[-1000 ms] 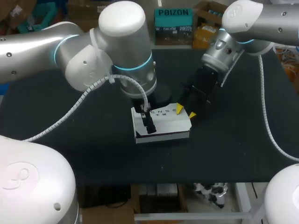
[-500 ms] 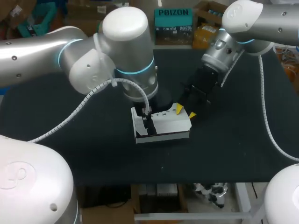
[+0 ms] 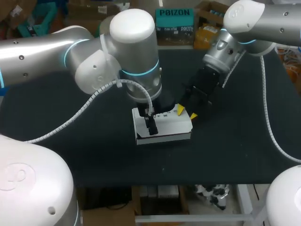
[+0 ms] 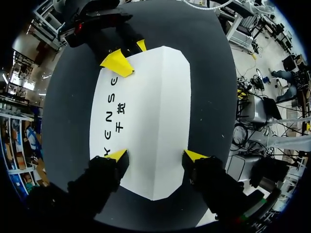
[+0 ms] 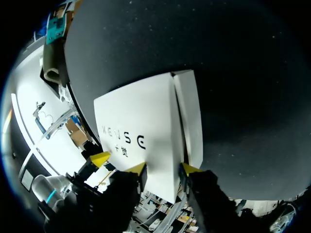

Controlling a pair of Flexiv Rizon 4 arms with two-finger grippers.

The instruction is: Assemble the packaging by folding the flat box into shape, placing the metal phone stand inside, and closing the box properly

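- The left gripper (image 4: 155, 155) has its 2 yellow fingertips (image 4: 118, 154) spread wide. One lies on the printed face of the white box (image 4: 146, 111) and the other at the edge of its plain face. It is not clamping the box from 2 sides.
- The right gripper (image 5: 163, 168) sits at the box's opposite end, by the back right corner in the head view. Whether it grips cannot be told.
- The box lies folded into shape, printed face up, with 1 crease between the 2 visible faces.
- It rests near the middle of the black table (image 3: 235, 155).
- The left arm (image 3: 136, 47) leans over the box, and the right arm (image 3: 225, 47) comes in from the back right.
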